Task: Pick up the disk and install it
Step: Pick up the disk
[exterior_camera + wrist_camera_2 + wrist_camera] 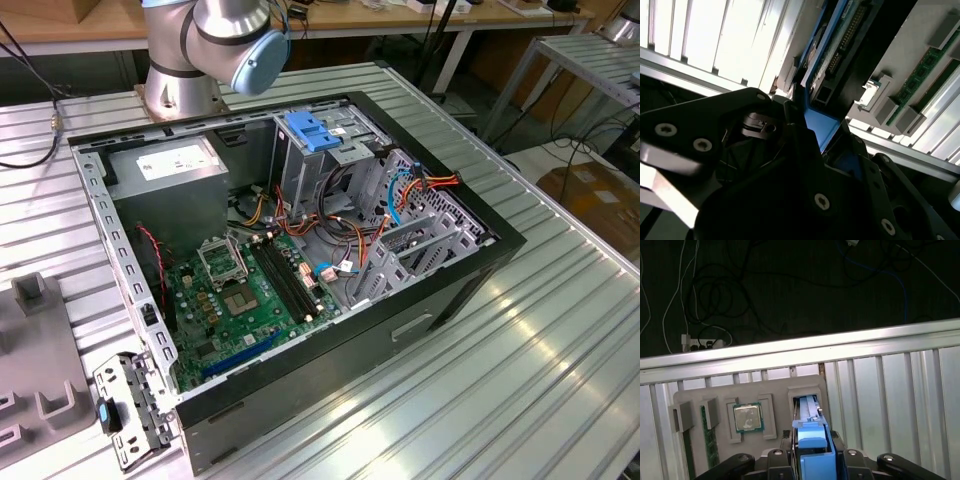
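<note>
In the first wrist view the disk (812, 432) stands on edge in a slot of a grey holder tray (775, 390), its blue side rails facing up. My gripper (813, 444) straddles its upper end, with black fingers (791, 442) pressed against both blue sides. The second wrist view shows the disk (832, 45) edge-on, with its circuit board and blue rail running down into my gripper (820, 135). In the exterior view the open computer case (480, 270) lies on the table, with its metal drive cage (340, 160) at the back.
A processor chip (747, 417) and a memory stick (707, 440) sit in other pockets of the tray. A grey power-supply box (170, 165), the motherboard (240, 300) and loose cables (420, 185) fill the case. The arm's base (180, 85) stands behind it on the ribbed table (540, 380).
</note>
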Robot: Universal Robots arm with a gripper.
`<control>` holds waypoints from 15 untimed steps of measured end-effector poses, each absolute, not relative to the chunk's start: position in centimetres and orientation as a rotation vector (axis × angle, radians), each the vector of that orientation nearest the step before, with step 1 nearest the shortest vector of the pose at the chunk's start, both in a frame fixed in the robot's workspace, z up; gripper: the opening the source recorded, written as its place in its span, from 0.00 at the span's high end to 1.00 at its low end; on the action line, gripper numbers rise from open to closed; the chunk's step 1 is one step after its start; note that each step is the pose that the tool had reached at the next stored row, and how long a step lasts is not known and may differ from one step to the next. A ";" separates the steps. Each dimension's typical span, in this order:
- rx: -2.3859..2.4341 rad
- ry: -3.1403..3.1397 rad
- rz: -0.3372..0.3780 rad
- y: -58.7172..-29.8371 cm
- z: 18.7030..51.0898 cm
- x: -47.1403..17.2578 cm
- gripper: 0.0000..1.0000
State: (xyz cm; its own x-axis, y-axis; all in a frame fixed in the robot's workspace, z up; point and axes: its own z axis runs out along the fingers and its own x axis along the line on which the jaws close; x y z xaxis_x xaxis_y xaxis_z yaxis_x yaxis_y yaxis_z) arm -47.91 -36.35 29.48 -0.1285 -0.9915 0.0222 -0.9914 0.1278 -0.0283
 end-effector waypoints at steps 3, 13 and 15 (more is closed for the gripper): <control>-2.072 2.358 -0.056 -36.4 29.5 -47.9 0.62; -2.074 2.356 -0.056 -36.4 29.4 -47.9 0.62; -2.101 2.331 -0.056 -36.3 29.4 -47.9 0.62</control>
